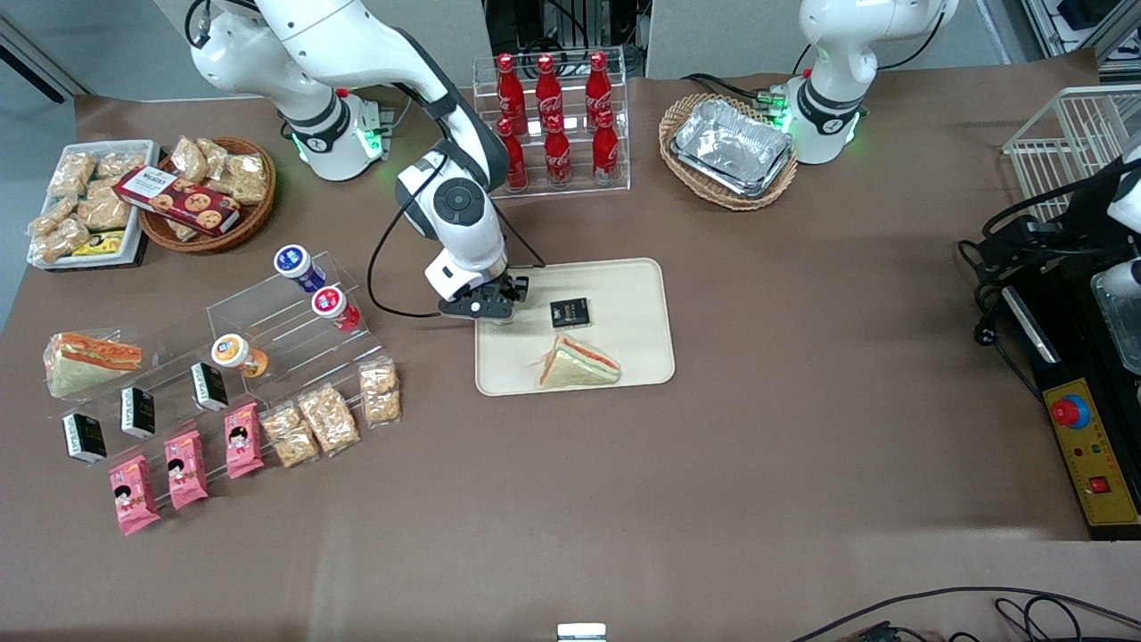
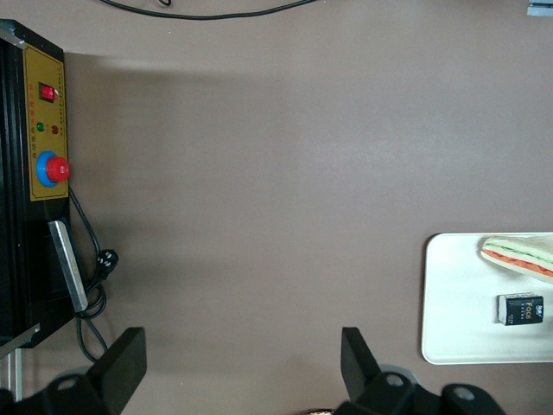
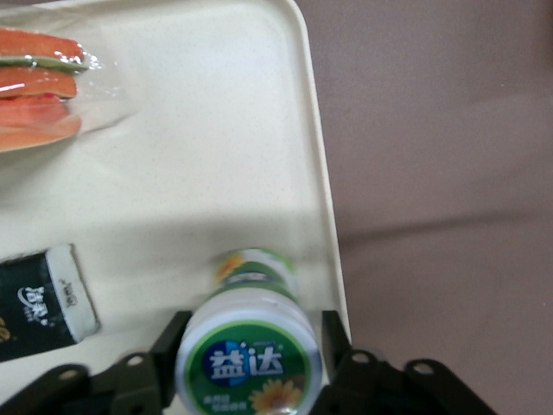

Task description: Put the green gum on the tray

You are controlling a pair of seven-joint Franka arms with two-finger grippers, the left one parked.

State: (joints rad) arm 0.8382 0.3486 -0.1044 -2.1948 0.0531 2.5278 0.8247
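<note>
Green gum [image 3: 249, 363] between hand [image 3: 249, 359] fingers on tray [image 3: 199, 156], sandwich [image 1: 578, 364] on tray.

The green gum [image 3: 248, 359], a small bottle with a white cap and round green label, is being let go on the cream-beige tray [image 3: 207, 164] near its rim; the tray lies mid-surface.

The hand [image 1: 496, 309] hangs over the tray [image 1: 637, 357] edge nearest the working arm, opening around the green gum [image 3: 249, 359]. On the tray, a small black packet [image 1: 570, 312] lies just beside it and a wrapped sandwich [image 1: 578, 364] sits nearer the front camera. The bare bench [image 1: 802, 294] toward the parked arm's end offers open passage.
</note>
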